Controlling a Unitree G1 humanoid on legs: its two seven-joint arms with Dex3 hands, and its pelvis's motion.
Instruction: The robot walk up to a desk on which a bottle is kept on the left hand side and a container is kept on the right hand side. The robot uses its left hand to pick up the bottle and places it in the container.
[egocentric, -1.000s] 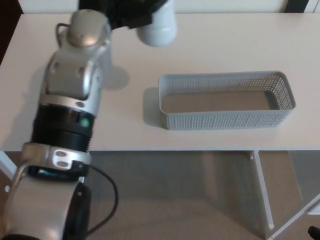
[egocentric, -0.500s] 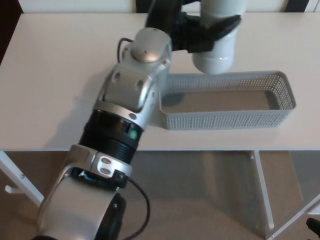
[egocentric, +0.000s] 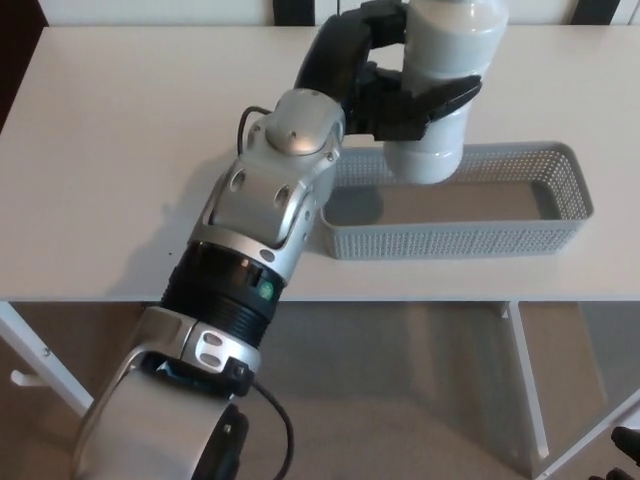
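The bottle looks like smooth, slightly glossy white plastic. The container is perforated grey plastic, matt. The tabletop is plain matt white, and the left hand is dull black plastic.

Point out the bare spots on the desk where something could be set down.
The desk is bare left of the left hand and arm, and in the strip beyond the basket. The basket's right half is empty. The crowded part is its left end, under the held bottle.

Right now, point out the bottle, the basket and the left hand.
bottle (egocentric: 430, 150): head view, lower body.
basket (egocentric: 450, 241): head view, near wall.
left hand (egocentric: 395, 95): head view, fingers wrapped around the bottle.
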